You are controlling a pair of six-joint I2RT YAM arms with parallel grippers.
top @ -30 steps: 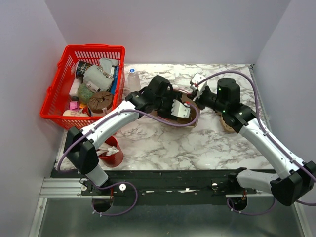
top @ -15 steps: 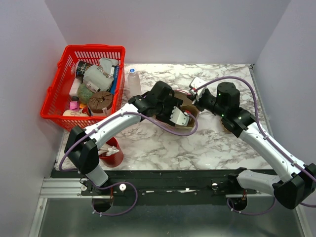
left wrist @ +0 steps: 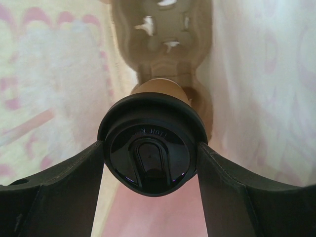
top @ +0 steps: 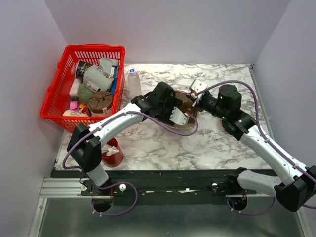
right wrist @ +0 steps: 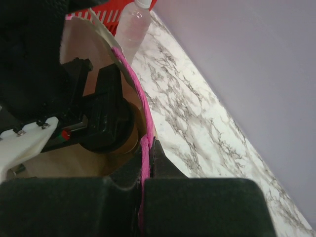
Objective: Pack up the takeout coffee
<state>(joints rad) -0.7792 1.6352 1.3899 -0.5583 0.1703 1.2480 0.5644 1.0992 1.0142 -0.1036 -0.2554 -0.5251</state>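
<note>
The takeout coffee, a tan paper cup (left wrist: 159, 88) with a round black lid (left wrist: 152, 143), sits between the fingers of my left gripper (left wrist: 150, 153), which holds it at the lid. It hangs inside a brown paper bag (top: 190, 104) with a pink rim (right wrist: 134, 89). Below the cup, a brown pulp carrier (left wrist: 163, 34) lies on the bag's bottom. My right gripper (right wrist: 147, 148) is shut on the bag's pink rim and holds it open. In the top view the left gripper (top: 178, 116) reaches into the bag, and the right gripper (top: 196, 93) is at its far edge.
A red basket (top: 64, 59) full of items stands at the back left. A clear bottle (top: 133, 79) stands beside it, also showing in the right wrist view (right wrist: 131, 24). A red cup of white sticks (top: 114, 154) stands at the front left by the left arm's base.
My left gripper has moved further into the bag with the cup. My right gripper has shifted slightly with the bag's rim, still shut on it.
</note>
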